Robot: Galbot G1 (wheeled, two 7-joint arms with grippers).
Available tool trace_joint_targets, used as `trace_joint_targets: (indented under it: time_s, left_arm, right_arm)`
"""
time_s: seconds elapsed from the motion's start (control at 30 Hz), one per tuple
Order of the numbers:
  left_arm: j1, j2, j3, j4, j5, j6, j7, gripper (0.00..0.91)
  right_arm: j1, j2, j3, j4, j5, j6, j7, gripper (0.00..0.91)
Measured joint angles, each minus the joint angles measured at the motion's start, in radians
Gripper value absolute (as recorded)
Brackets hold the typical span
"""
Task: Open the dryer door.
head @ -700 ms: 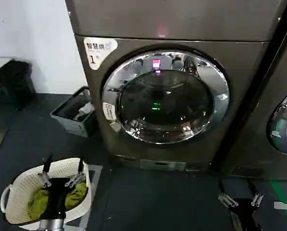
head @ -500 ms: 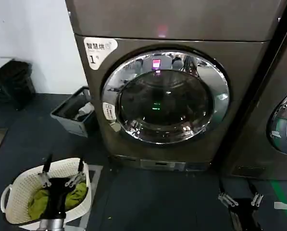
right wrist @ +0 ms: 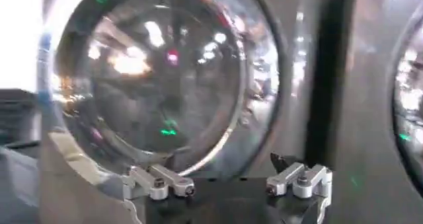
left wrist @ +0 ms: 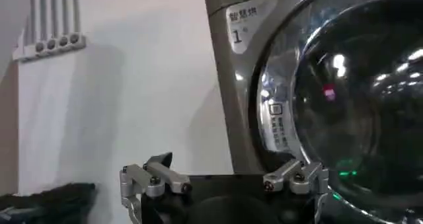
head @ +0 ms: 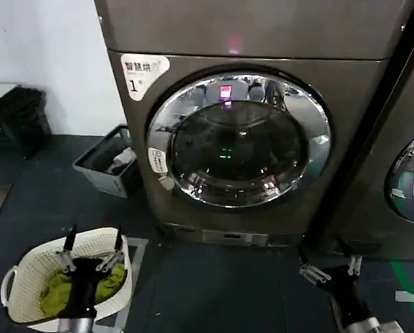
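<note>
Nearest the robot, low over the dark floor, two grippers are present: the left gripper [head: 92,248] hangs above one white laundry basket [head: 26,277] holding green cloth, fingers spread and empty; the right gripper [head: 329,267] sits low at the right, also spread wide and holding nothing, well short of the machine. Beyond them stands one dryer [head: 262,41], marked by two white stickers [head: 143,73], and its dryer door [head: 238,142] is seated flush in the front, fully closed. Risk, as judged: the chrome ring is smooth and curved, so fingers could slip off it, and no handle or release point is discernible, so a pull at the wrong edge may achieve nothing. One grey bin [head: 109,163] stands to the left, and one neighbouring machine [head: 408,173] to the right invites a mistaken reach.
</note>
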Motion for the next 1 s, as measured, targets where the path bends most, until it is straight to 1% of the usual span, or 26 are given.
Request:
trace_joint_targets:
  time_s: [0.07, 0.13, 0.3, 0.47, 0.57, 0.7, 0.83, 0.9, 1.0]
  left_arm:
    - [0.000, 0.002, 0.003, -0.004, -0.005, 0.022, -0.006, 0.907]
    - [-0.002, 0.002, 0.006, -0.007, -0.009, 0.034, -0.015, 0.907]
    - [-0.004, 0.000, 0.005, -0.008, -0.013, 0.020, -0.013, 0.907]
    - [-0.001, 0.000, -0.005, -0.019, -0.013, 0.023, -0.006, 0.907]
    - [0.002, -0.001, -0.016, -0.024, -0.013, 0.027, 0.013, 0.907]
    - [0.008, -0.004, -0.028, -0.026, -0.013, 0.030, 0.029, 0.907]
    - [0.011, -0.009, -0.032, -0.020, 0.002, 0.010, 0.038, 0.907]
    - [0.014, -0.012, -0.033, -0.021, -0.003, 0.015, 0.057, 0.907]
    - [0.016, -0.016, -0.034, -0.025, -0.009, 0.016, 0.077, 0.907]
  right_arm:
    - [0.027, -0.020, -0.026, -0.001, 0.004, -0.028, 0.001, 0.907]
    - [0.055, -0.038, -0.050, -0.005, 0.005, -0.036, -0.002, 0.907]
    - [0.128, -0.080, -0.115, -0.024, 0.005, -0.058, -0.019, 0.907]
    - [0.201, -0.113, -0.190, -0.050, 0.003, -0.063, -0.043, 0.907]
    - [0.240, -0.133, -0.234, -0.065, 0.005, -0.067, -0.046, 0.907]
    - [0.281, -0.153, -0.282, -0.079, 0.019, -0.074, -0.051, 0.907]
    - [0.322, -0.171, -0.322, -0.090, 0.042, -0.107, -0.038, 0.907]
    - [0.344, -0.180, -0.342, -0.101, 0.045, -0.125, -0.029, 0.907]
    - [0.377, -0.190, -0.372, -0.119, 0.068, -0.143, -0.017, 0.907]
